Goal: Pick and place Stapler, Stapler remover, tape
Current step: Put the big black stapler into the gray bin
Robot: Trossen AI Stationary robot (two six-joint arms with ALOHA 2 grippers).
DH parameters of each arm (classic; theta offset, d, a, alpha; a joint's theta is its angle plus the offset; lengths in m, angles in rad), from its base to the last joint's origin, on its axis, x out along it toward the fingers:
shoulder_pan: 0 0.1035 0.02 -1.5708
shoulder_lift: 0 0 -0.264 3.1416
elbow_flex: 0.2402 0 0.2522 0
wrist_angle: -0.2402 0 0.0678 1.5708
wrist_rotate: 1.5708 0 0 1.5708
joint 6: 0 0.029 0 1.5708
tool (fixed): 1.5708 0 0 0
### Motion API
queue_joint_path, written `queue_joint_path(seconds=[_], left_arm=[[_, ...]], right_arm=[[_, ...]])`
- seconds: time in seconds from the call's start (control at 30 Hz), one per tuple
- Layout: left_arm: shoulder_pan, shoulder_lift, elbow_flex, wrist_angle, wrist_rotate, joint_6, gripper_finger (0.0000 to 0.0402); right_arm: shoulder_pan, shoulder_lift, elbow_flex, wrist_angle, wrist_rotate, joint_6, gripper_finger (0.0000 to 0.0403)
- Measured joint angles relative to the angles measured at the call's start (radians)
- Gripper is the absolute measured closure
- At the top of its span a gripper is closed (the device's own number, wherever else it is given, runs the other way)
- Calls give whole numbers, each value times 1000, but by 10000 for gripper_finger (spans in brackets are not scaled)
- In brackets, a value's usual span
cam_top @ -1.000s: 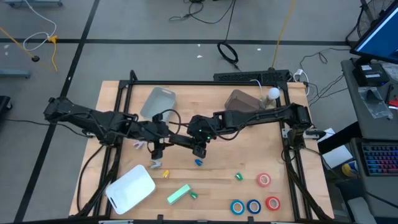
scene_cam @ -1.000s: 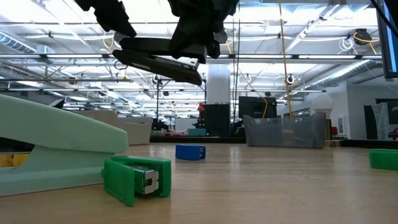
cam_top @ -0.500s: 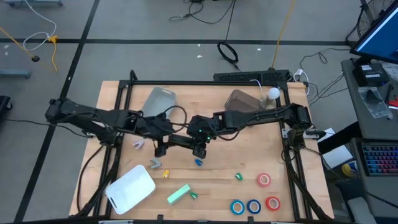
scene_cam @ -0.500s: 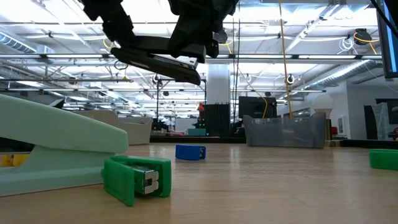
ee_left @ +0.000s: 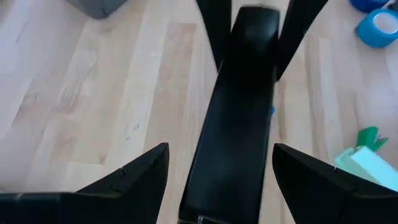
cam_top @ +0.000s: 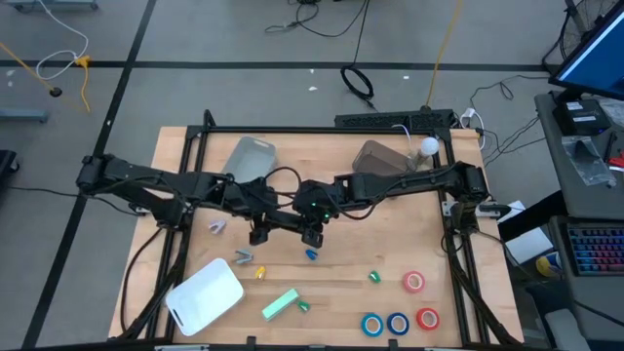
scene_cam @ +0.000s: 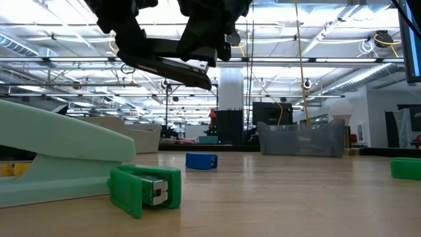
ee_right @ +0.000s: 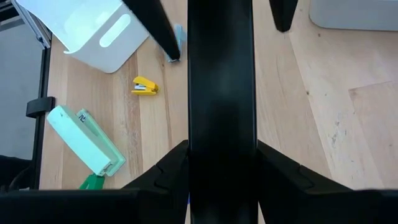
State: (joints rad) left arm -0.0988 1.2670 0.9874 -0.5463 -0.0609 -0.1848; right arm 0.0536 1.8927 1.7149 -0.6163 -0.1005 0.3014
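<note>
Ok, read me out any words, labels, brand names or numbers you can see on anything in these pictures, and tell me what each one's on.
None can be read.
Black stapler, shut in the right gripper above the table: no lettering shows.
Mint green stapler: no lettering shows.
White bin lid: a plain raised oval, no text.
Monitor beside the table: screen too small to read.

4 tape rolls right of stapler
</note>
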Motion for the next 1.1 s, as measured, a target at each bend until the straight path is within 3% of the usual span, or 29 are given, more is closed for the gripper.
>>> queue_joint_path(seconds=[0.17, 0.37, 0.57, 1.1], left_arm=[[7, 4, -1, 31, 40, -1, 138], [9, 5, 0, 33, 48, -1, 198], [18, 9, 0, 30, 137, 7, 260], [21, 13, 0, -11, 130, -9, 260]], right_arm=[[0, 0, 0, 0, 0, 0, 272], [0, 0, 0, 0, -1, -1, 272], [3, 0, 0, 6, -12, -23, 273], [2, 1, 0, 13, -27, -4, 251]])
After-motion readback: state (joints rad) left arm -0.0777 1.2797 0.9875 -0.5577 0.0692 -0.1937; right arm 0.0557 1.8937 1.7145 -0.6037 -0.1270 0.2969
